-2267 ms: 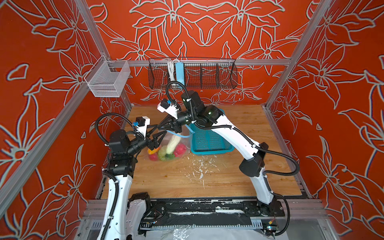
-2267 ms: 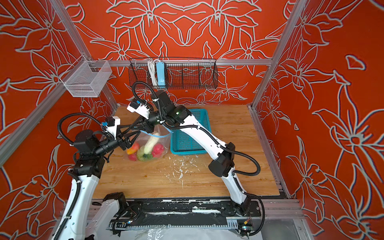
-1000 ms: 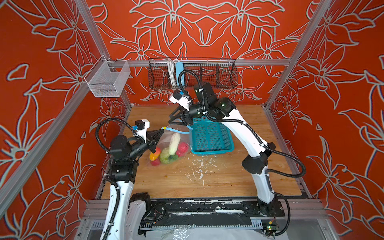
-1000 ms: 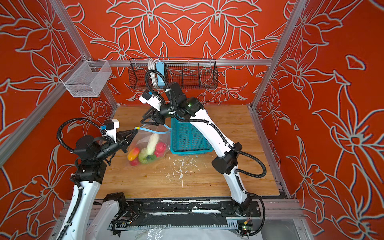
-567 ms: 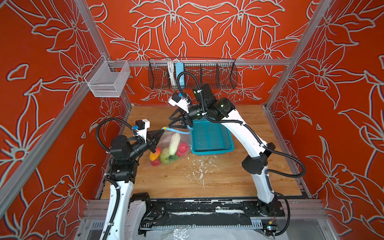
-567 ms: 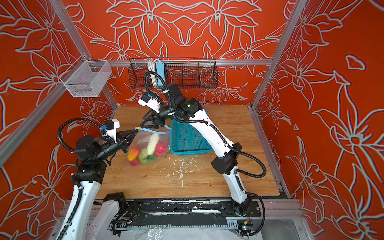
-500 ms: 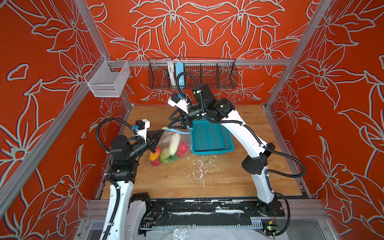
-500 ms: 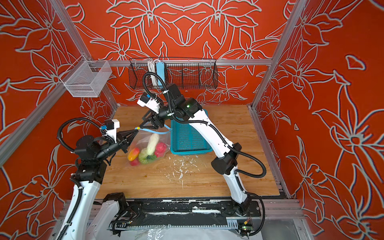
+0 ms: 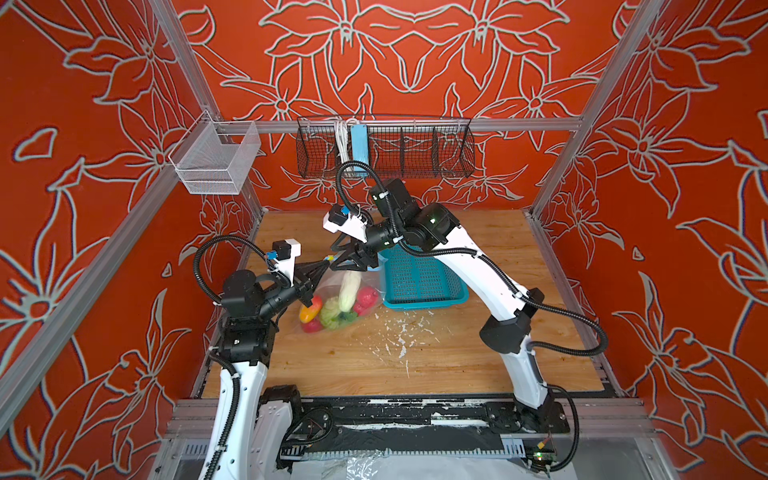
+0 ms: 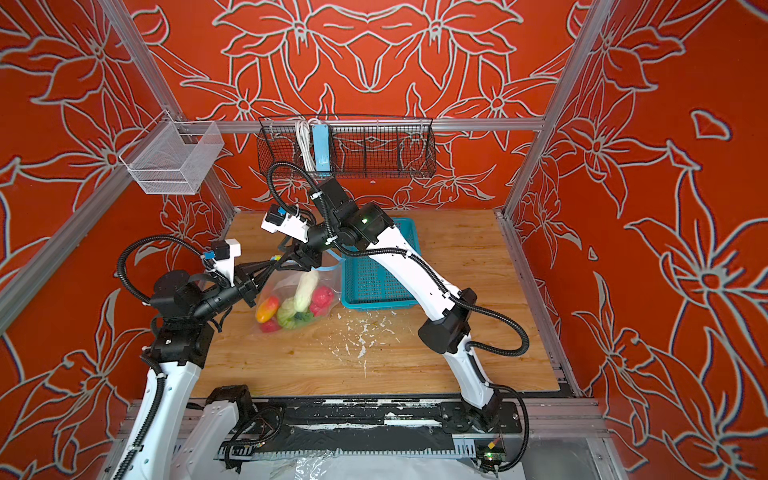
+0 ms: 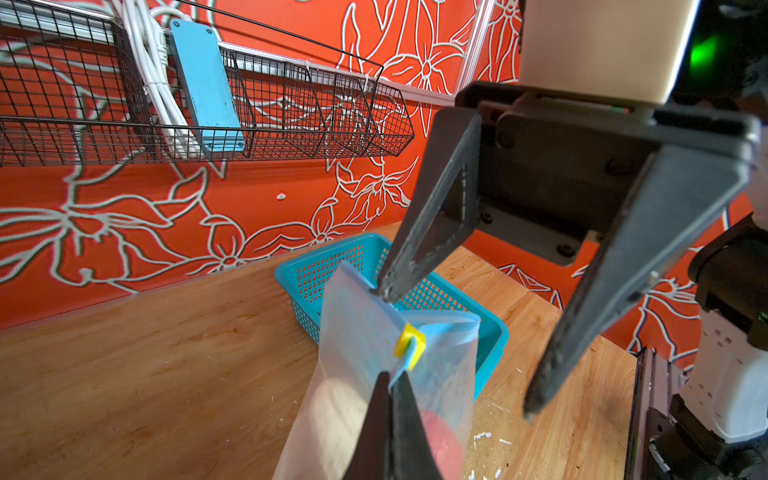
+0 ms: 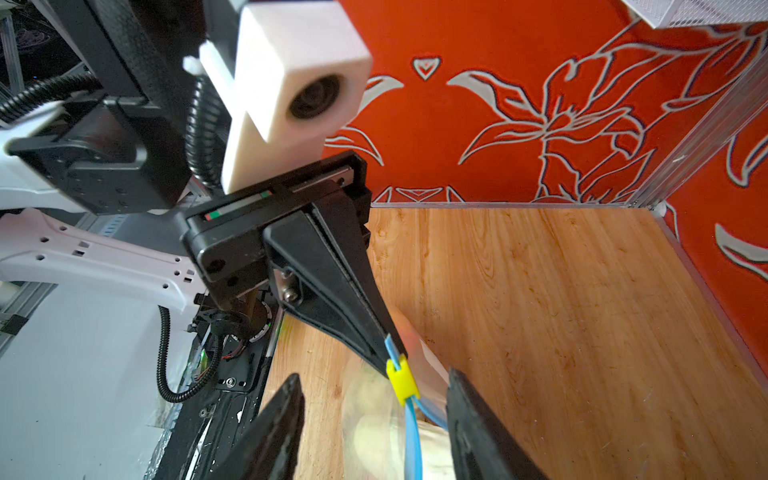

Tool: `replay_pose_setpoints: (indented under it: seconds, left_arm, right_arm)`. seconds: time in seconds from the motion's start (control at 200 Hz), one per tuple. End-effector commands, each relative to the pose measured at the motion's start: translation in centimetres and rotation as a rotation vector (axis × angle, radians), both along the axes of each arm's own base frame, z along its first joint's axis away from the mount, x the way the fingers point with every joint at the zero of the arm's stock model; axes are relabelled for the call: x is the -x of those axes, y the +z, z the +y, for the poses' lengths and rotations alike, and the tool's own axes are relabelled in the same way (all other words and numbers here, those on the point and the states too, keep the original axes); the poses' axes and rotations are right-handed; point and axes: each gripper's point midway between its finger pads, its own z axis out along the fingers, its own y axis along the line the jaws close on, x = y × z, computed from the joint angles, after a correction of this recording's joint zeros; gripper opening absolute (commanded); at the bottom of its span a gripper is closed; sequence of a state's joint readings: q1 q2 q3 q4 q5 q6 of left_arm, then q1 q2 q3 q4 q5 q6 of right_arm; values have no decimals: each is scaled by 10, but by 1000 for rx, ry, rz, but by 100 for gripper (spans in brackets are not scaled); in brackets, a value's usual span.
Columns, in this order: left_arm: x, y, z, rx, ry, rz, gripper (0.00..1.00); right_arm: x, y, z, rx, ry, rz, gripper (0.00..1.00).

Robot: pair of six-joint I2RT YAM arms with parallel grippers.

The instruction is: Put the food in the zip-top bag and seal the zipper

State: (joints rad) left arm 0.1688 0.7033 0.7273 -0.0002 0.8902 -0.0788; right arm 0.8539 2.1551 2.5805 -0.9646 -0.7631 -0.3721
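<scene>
- The food sits inside the bag on the table, just beside the basket; filling looks done.
- The left gripper pinches the zipper end, by the yellow slider.
- The right gripper stands half open astride the slider, not gripping it.
- Sealing seems left to do: the mouth past the slider looks open.

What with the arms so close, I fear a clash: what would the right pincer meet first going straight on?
Probably the yellow slider, between the tips of the open right pincer; just past it is the left pincer, shut on the bag.
</scene>
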Motion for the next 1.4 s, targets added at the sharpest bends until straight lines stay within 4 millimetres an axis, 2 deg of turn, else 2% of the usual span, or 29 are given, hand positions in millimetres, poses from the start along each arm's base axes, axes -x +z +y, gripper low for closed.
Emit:
replay_pose_setpoints:
  seconds: [0.0, 0.165, 0.47, 0.716, 1.016, 1.146, 1.396]
  left_arm:
    - [5, 17, -3, -16, -14, -54, 0]
    - [5, 17, -4, -19, -17, -55, 0]
    - [7, 18, -5, -33, -19, -50, 0]
    - [8, 16, -7, -32, -31, -46, 0]
    - [7, 15, -7, -30, -27, -41, 0]
    - [-5, 17, 7, 16, 76, 1, 0]
    - [-2, 31, 10, 45, 103, -22, 0]
  right_arm:
    - [0, -9, 3, 25, 21, -38, 56]
    - [-2, -12, 7, 25, 24, -46, 55]
    - [2, -10, 10, 12, 46, -67, 39]
    - [2, -7, 11, 3, 51, -86, 39]
    - [3, -8, 10, 10, 50, -90, 9]
    - [1, -7, 8, 16, 33, -102, 4]
    - [-4, -14, 3, 60, -1, -123, 2]
